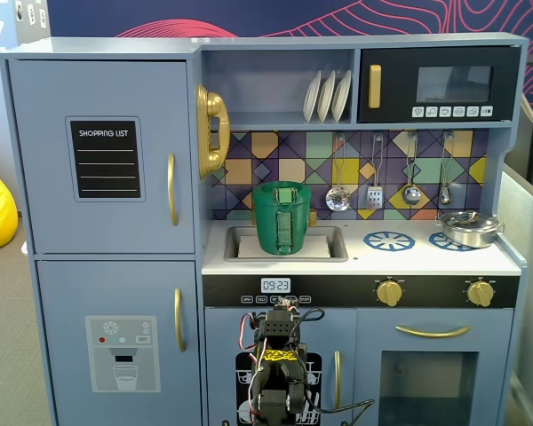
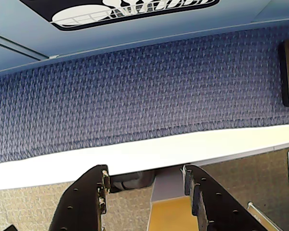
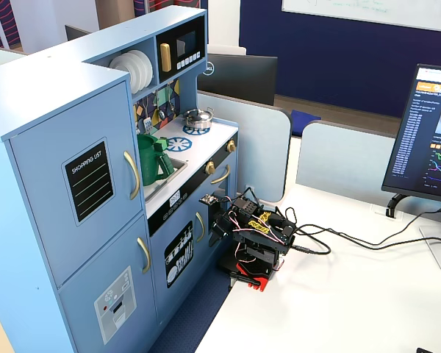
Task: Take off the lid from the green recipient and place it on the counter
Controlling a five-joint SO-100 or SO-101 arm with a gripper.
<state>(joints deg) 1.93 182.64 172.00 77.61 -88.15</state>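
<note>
The black two-finger hand (image 2: pixel 147 185) is hanging folded low against the toy kitchen's front, fingers spread apart and gripping nothing, blue carpet showing beyond them in the wrist view. Well above the hand, the tall dark-green plastic bucket-like recipient (image 1: pixel 282 222) is standing in the recessed sink of the white flat counter (image 1: pixel 426 257), its flat round dark-green lid (image 1: pixel 282 186) sitting on top.

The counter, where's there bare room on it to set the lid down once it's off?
On the counter, the front strip and the left burner ring, between the sink and the silver pot, are bare. The green recipient takes up the middle of the sink; the pot covers the right burner.
</note>
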